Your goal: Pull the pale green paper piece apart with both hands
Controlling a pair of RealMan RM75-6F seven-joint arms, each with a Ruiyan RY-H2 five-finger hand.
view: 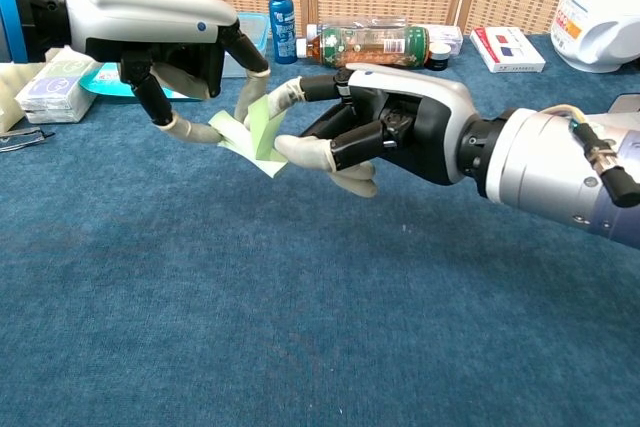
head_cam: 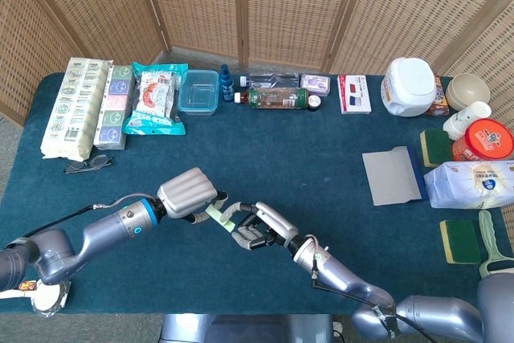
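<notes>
I find the small pale green paper piece (view: 255,135) held clear above the dark blue carpeted surface (view: 300,327), between my two hands near the front middle of the table. My left hand (view: 165,32) pinches the paper's left end between thumb and a finger, with the other fingers curled loosely. My right hand (view: 385,132) has a fingertip and thumb closed on the paper's right edge, though from the chest view I cannot tell how much paper sits under those pads. The paper stands buckled and partly upright between the two grips, so it carries no tension. My judgement is that the step in hand is bringing my left hand toward my right before pulling. To do it well, I should seat the right pinch deeper, then draw the hands apart along one straight line, level and slowly, so the slack comes out evenly. A shallow grip risks the paper slipping free rather than tearing.
</notes>
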